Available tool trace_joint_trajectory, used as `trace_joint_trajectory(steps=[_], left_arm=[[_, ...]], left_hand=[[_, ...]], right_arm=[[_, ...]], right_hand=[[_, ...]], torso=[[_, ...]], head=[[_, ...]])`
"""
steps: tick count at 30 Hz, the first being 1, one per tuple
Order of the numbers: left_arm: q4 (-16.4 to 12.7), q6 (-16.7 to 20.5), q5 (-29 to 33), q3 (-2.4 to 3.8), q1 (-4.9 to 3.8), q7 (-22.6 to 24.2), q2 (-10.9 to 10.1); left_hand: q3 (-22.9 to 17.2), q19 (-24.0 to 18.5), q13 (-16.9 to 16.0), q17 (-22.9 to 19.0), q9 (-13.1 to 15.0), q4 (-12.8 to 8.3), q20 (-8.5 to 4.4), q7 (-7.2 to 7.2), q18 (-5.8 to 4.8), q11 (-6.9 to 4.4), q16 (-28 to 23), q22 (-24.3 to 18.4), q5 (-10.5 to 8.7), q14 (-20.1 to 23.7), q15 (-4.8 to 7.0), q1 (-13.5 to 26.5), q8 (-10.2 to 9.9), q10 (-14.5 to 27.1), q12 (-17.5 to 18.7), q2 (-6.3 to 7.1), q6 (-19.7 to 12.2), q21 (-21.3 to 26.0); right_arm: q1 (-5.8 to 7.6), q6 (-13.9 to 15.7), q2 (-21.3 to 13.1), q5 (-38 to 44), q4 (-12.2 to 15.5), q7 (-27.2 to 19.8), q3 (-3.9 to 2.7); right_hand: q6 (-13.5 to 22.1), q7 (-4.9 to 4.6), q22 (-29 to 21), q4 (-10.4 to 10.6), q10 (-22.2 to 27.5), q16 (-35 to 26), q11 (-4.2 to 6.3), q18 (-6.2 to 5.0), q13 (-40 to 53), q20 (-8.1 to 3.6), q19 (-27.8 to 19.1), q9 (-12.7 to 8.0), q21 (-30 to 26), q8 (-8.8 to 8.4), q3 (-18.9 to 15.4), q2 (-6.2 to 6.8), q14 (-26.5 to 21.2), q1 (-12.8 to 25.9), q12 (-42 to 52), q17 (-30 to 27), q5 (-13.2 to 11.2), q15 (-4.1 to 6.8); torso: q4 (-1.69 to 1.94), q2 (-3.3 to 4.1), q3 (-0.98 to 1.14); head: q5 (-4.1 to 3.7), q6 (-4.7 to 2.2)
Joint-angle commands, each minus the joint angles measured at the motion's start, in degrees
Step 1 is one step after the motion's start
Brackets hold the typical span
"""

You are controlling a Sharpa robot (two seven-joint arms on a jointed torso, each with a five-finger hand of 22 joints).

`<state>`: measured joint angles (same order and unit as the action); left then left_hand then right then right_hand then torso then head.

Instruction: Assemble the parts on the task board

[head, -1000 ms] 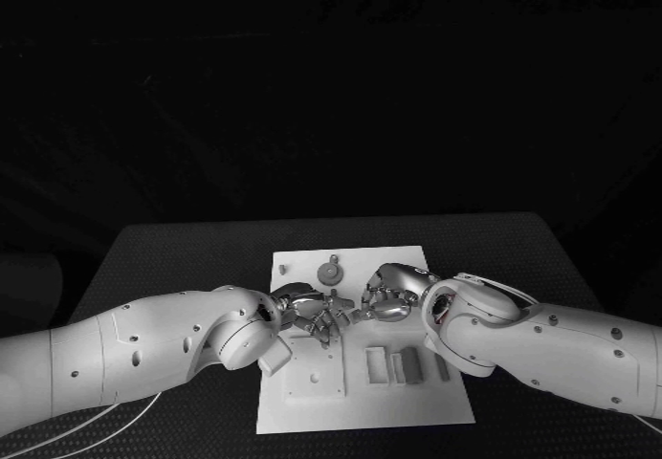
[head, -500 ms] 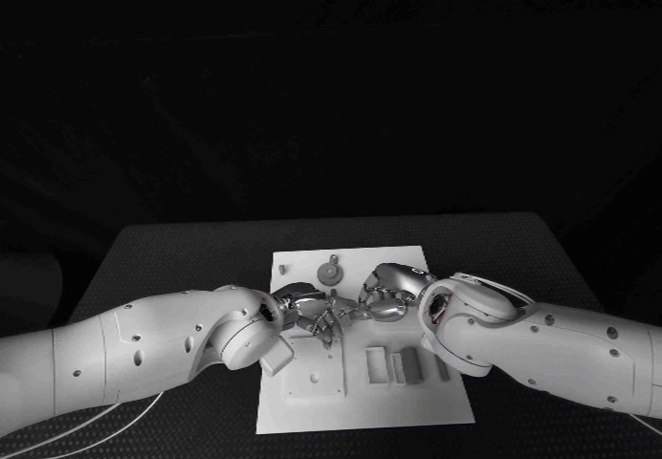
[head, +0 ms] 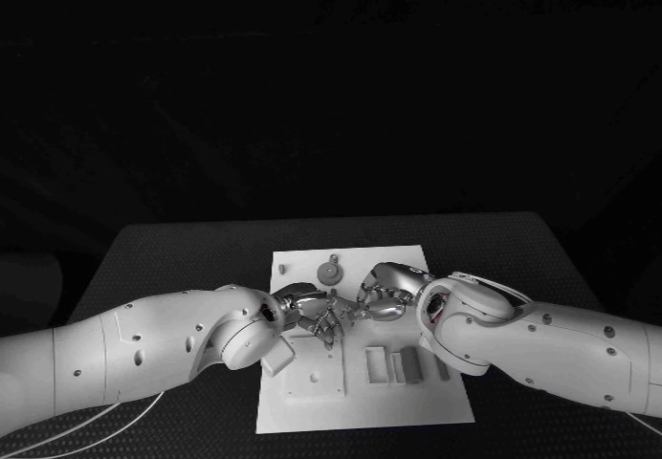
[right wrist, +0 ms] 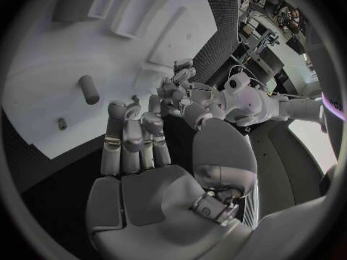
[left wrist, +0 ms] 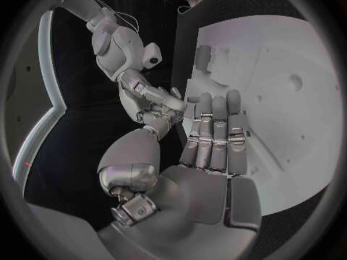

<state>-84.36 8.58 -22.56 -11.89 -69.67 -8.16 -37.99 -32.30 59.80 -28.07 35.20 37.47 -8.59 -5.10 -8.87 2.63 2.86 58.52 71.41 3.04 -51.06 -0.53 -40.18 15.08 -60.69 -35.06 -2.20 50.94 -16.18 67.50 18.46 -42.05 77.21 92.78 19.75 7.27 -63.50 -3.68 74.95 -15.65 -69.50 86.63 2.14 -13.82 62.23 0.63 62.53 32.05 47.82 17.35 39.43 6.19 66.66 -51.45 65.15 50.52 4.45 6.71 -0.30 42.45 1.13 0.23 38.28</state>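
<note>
My left hand (head: 306, 313) and right hand (head: 386, 293) meet over the middle of the white board (head: 362, 396). Whether either holds a part I cannot tell. A small peg (right wrist: 89, 89) lies on the board; I should go slowly.

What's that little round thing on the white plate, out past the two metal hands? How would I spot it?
Find the white task board mid-table. Beyond the two hands, near its far edge, lies a small dark round part with a stub. Its neighbours nearer the robot are pale rectangular blocks.
</note>
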Motion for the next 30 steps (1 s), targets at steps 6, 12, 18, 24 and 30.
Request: trace_joint_trajectory(steps=[6,12,18,24,30], left_arm=[[-0.19,-1.29,0.43,0.05,-0.07,1.17,0.15],[-0.18,-1.22,0.77,0.05,-0.07,1.14,0.13],[-0.13,-1.08,1.25,0.05,-0.07,1.12,0.05],[-0.04,-0.39,1.4,0.05,-0.07,1.02,-0.04],[0.04,-0.12,1.4,0.05,-0.07,0.89,-0.03]], left_hand=[[-0.53,0.04,0.26,-0.01,-0.12,-2.12,0.06,0.1,0.74,0.07,0.27,0.25,-0.25,0.35,-0.04,0.27,0.46,0.26,0.45,-1.38,0.57,0.4],[-1.66,0.2,0.54,-0.03,-0.19,-5.09,0.05,0.19,0.75,0.05,0.33,0.49,-0.24,0.31,-0.03,-0.42,0.73,0.11,0.83,-3.0,0.84,0.57],[-4.21,0.59,0.76,0.03,0.02,-8.0,0.0,0.52,0.75,-0.1,0.54,0.8,-0.22,0.09,0.06,-4.36,1.49,-0.31,1.11,-4.53,1.77,0.59],[-6.82,0.93,1.01,0.19,0.33,-8.15,-0.1,0.96,0.66,-0.36,0.86,1.12,-0.22,-0.22,0.2,-9.35,2.43,-1.05,1.41,-5.06,2.61,0.68],[-7.67,1.21,1.29,0.29,0.53,-8.14,-0.2,1.2,0.55,-0.53,1.05,1.35,-0.23,-0.46,0.3,-11.87,3.06,-1.75,1.84,-4.9,3.06,0.77]], right_arm=[[-0.02,-0.49,0.24,0.5,0.05,-0.7,-0.04],[-0.02,-0.77,0.24,0.93,-0.01,-0.54,-0.04],[-0.02,-0.94,0.24,0.93,0.06,-0.61,-0.04],[-0.02,-1.02,0.22,0.93,0.17,-0.75,-0.04],[-0.02,-0.9,0.21,0.8,0.18,-1.1,-0.04]], right_hand=[[0.39,-0.23,0.71,-0.07,-0.13,-0.22,0.25,-1.18,-0.04,-0.03,0.42,0.06,-0.41,0.05,0.35,0.19,0.04,-0.33,-0.33,-0.09,0.08,0.5],[0.43,-0.24,0.7,-0.06,-0.09,-0.24,0.23,-1.18,-0.03,-0.02,0.41,0.06,-0.44,0.03,0.36,0.23,0.01,-0.34,-0.33,-0.09,0.08,0.54],[0.56,-0.3,0.7,-0.05,0.03,-0.31,0.18,-1.18,-0.03,0.0,0.36,0.03,-0.52,-0.05,0.35,0.37,-0.07,-0.34,-0.37,-0.09,0.08,0.61],[0.91,-0.44,0.68,0.0,0.32,-0.47,0.05,-1.18,-0.03,0.07,0.21,-0.04,-0.72,-0.24,0.38,0.64,-0.28,-0.36,-0.49,-0.11,0.09,0.73],[1.38,-0.63,0.68,0.1,0.65,-0.64,-0.13,-1.18,-0.03,0.16,0.04,-0.14,-0.93,-0.5,0.41,0.96,-0.54,-0.37,-0.6,-0.12,0.09,0.78]], torso=[[-0.01,0.0,0.02],[-0.02,-0.01,0.03],[-0.04,0.0,0.04],[-0.03,0.0,0.07],[-0.02,0.0,0.04]], head=[[0.02,0.04],[0.03,0.04],[-0.02,0.07],[-0.03,0.06],[-0.04,0.06]])
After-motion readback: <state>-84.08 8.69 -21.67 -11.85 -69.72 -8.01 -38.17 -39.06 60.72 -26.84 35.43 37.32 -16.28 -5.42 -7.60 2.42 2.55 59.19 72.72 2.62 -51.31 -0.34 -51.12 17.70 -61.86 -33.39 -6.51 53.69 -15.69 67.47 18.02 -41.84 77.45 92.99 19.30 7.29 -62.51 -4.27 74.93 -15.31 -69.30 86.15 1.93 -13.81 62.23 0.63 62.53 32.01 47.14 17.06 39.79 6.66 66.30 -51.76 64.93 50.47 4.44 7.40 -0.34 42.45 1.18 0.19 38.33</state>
